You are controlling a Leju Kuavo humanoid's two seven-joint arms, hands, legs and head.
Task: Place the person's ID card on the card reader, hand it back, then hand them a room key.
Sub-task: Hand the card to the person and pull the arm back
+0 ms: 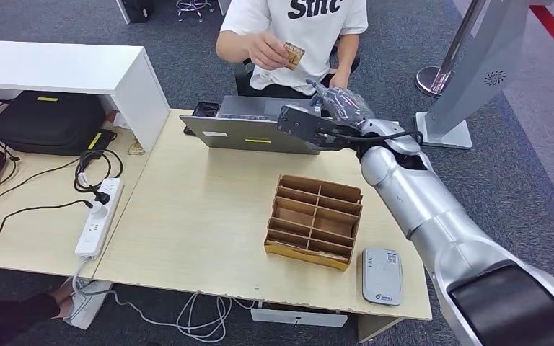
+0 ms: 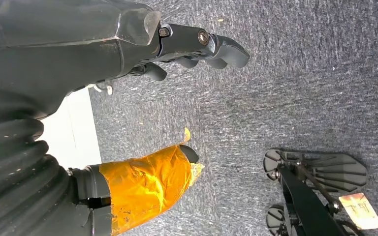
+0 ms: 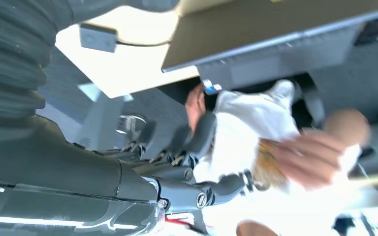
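Card reader (image 1: 382, 276): lay at tabletop's near right corner.
Right hand (image 1: 339, 108): empty, fingers half-curled, above far edge.
Card (image 1: 293, 55): in person's hand (image 1: 268, 50).
Left hand (image 2: 197, 46): empty, fingers loosely apart.

One person (image 1: 293, 36) sits behind the desk (image 1: 202, 216), holding one card (image 1: 293, 54). On the desk: one laptop (image 1: 249, 130), one cardboard divider box (image 1: 314, 220), one grey card reader (image 1: 382, 276), one phone (image 1: 203, 109). One power strip (image 1: 99, 216) and one black bag (image 1: 47, 121) lie alongside.

Grey carpet (image 1: 187, 65), pale wooden desk (image 1: 202, 216).
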